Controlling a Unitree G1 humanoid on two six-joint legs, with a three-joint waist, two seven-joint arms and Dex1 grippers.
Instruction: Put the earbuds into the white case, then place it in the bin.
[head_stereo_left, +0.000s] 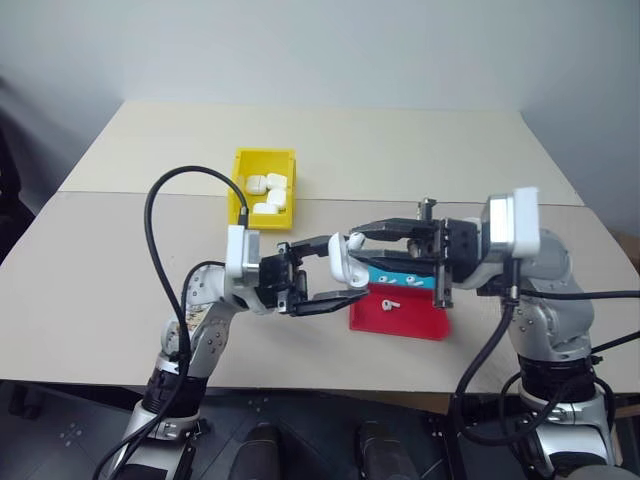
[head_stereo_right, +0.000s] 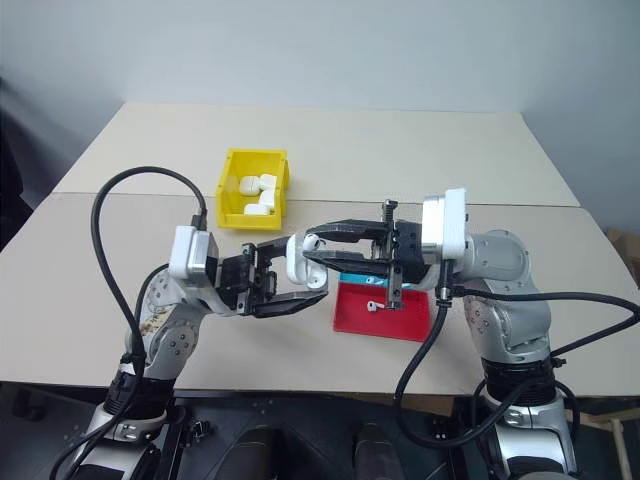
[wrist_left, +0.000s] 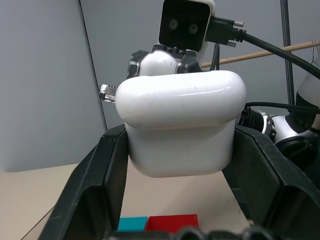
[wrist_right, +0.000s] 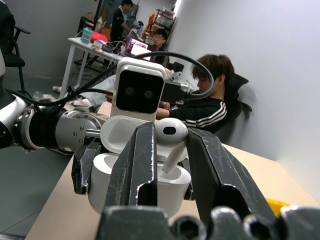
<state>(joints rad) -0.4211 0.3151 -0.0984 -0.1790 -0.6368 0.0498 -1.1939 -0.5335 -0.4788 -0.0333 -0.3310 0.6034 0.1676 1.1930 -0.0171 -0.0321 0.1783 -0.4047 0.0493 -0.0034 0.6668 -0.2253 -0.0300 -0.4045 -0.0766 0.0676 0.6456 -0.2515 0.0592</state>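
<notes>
The white case (wrist_left: 180, 125) is held above the table's front, lid hinged open, with my left gripper (head_stereo_left: 343, 272) shut on its body. From the opposite side my right gripper (head_stereo_left: 356, 250) meets it, shut on an earbud (wrist_right: 170, 132). That earbud's stem points down into the open case (wrist_right: 107, 185). A second earbud (head_stereo_left: 390, 302) lies on the red tray (head_stereo_left: 405, 320) below. The yellow bin (head_stereo_left: 262, 155) stands further back on the table, to the left.
Several white cases (head_stereo_left: 268, 195) lie in the bin. A blue tray (head_stereo_left: 385, 275) sits behind the red one, mostly hidden by the right gripper. Black cables loop off both arms. People (wrist_right: 210, 107) sit at desks in the room beyond the table.
</notes>
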